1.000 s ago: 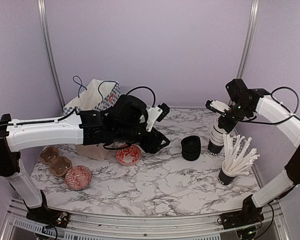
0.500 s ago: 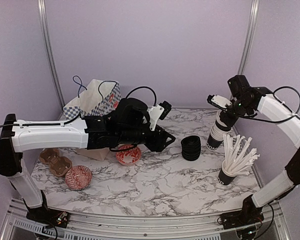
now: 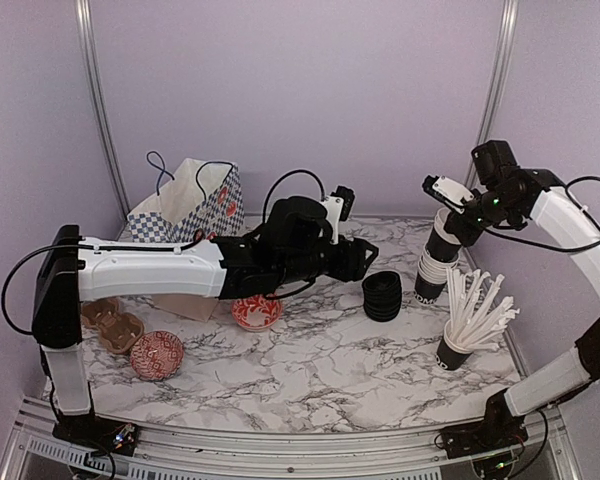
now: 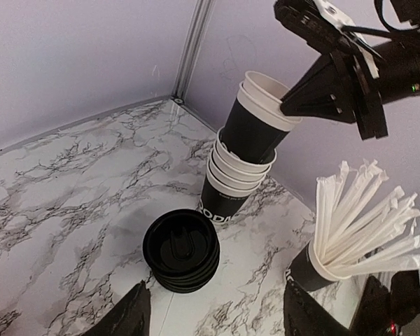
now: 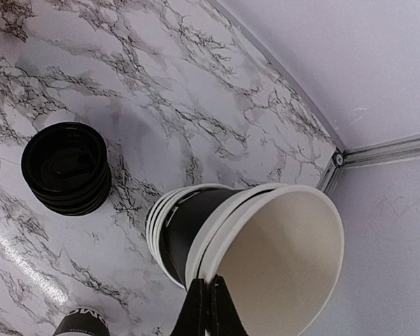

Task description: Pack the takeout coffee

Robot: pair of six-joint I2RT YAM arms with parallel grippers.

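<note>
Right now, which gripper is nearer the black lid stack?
Left. The left gripper hovers open left of the lid stack; the right gripper, farther right, pinches the top cup.

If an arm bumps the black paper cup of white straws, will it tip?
Probably. The black paper cup looks small and light, while the white straws fan high above its rim and lean sideways, so it seems top-heavy. Loose straws would likely scatter.

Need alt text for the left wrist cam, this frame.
The right hand pinches the rim of the top cups, tilted atop a stack of black paper cups. A stack of black lids sits in front on the marble table, with a cup of white straws to the right. The left hand, open, frames the bottom edge.
</note>
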